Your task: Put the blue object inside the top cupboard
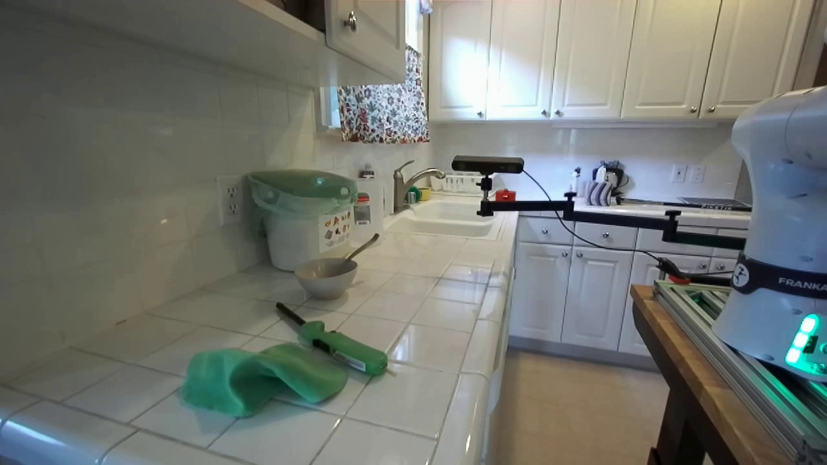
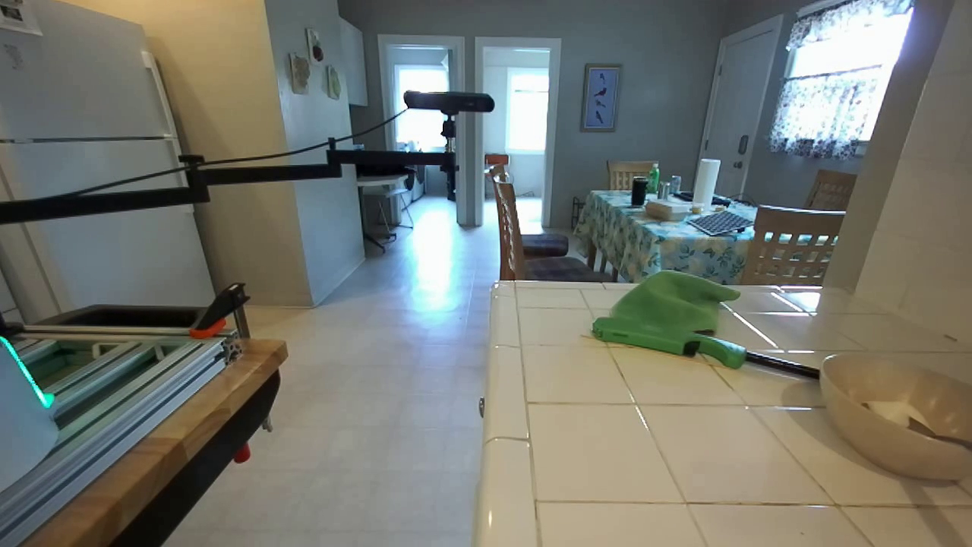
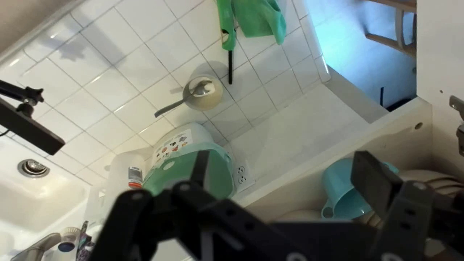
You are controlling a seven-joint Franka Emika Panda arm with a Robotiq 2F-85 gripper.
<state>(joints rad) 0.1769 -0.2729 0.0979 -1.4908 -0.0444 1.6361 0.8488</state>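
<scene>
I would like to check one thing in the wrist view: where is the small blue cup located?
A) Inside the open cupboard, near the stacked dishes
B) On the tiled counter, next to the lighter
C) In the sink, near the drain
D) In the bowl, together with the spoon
A: the wrist view shows the blue cup in the cupboard, close to pale stacked dishes.

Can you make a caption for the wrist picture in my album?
A blue cup inside the cupboard, seen past the open pincer.
</scene>
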